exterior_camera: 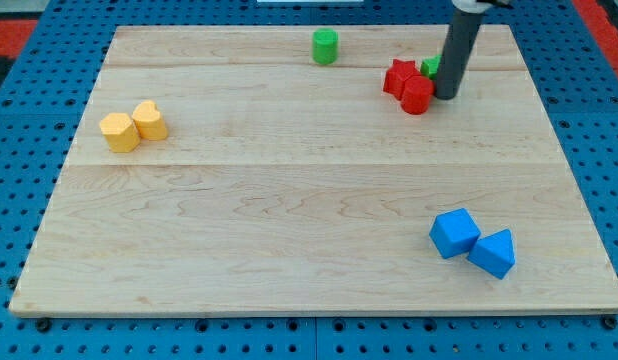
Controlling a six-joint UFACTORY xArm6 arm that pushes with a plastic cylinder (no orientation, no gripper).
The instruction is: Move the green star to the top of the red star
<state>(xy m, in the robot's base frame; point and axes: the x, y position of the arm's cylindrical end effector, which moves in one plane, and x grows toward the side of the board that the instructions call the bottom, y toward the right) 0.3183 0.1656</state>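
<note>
No brand, label or writing can be read anywhere in the camera view.

Going from the view's left: two yellow blocks sit touching near the board's left edge, a yellow hexagon-like block (120, 132) and just to its right a second yellow block (150, 120) whose shape I cannot make out. Further right, near the view's top, a green cylinder (325, 46) stands upright and alone. Right of that is the red star (399, 77), with a red cylinder (417, 96) touching it at its lower right. The green star (431, 67) lies just right of the red star, at its upper right; only a small green part of it shows, the rest being hidden behind the rod, so its points and long axis cannot be told. The dark rod comes down from the view's top, leaning slightly, and my tip (446, 96) rests on the board just right of the red cylinder and right in front of the green star; whether it touches either I cannot tell. The rod has nothing to open or close and holds nothing.

Well apart, at the view's lower right, a blue cube (454, 233) touches a blue wedge-like block (492, 253).

The light wooden board (289, 230), made of planks running left to right, lies on a blue perforated table (9, 150); red shows at the view's top corners.
</note>
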